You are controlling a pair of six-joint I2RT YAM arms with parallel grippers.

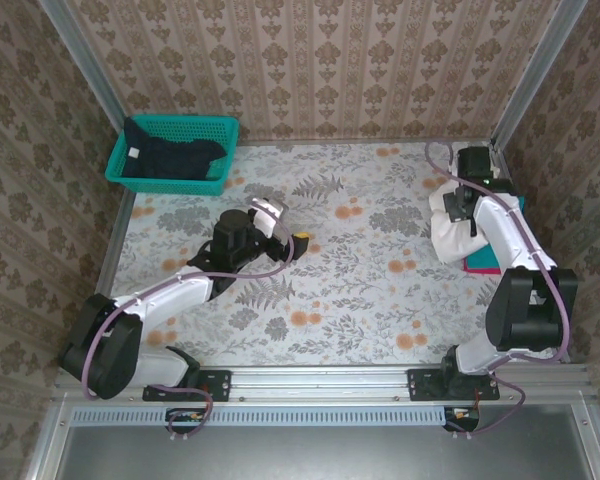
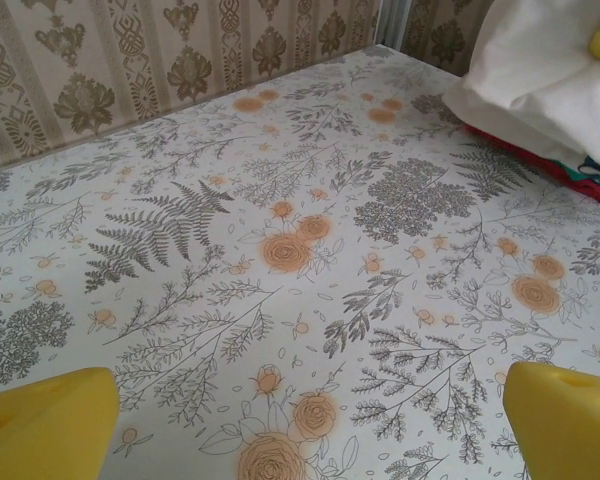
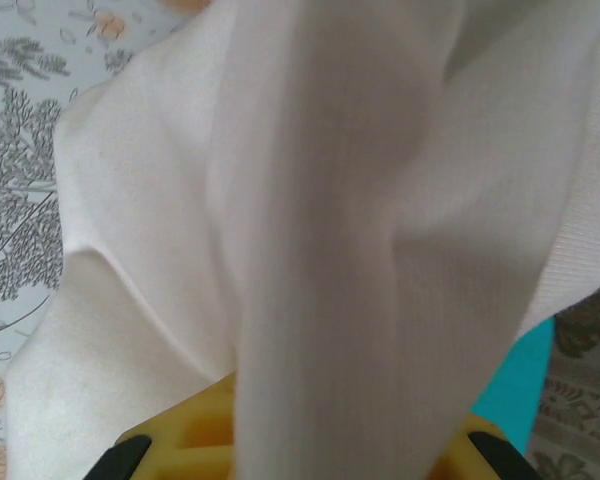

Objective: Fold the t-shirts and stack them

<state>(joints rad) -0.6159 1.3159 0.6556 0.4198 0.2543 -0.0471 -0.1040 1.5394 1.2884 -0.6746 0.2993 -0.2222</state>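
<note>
At the table's point(image 1: 360, 290) right edge, the right gripper point(image 1: 463, 205) clenches the cream-white t-shirt point(image 1: 448, 238) above the teal t-shirt point(image 1: 490, 262). The left gripper point(image 1: 287, 224) gapes, empty. The navy t-shirt point(image 1: 170, 160) lies in a basket point(image 1: 225, 130).

Left gripper point(image 2: 305, 430), fingers point(image 2: 40, 425) wide apart at seven and five o'clock, over the flowered table point(image 2: 180, 150); white shirt point(image 2: 550, 70) at two o'clock.

Lab booth: aluminium frame point(image 1: 320, 382), wallpaper panels point(image 1: 310, 60).
</note>
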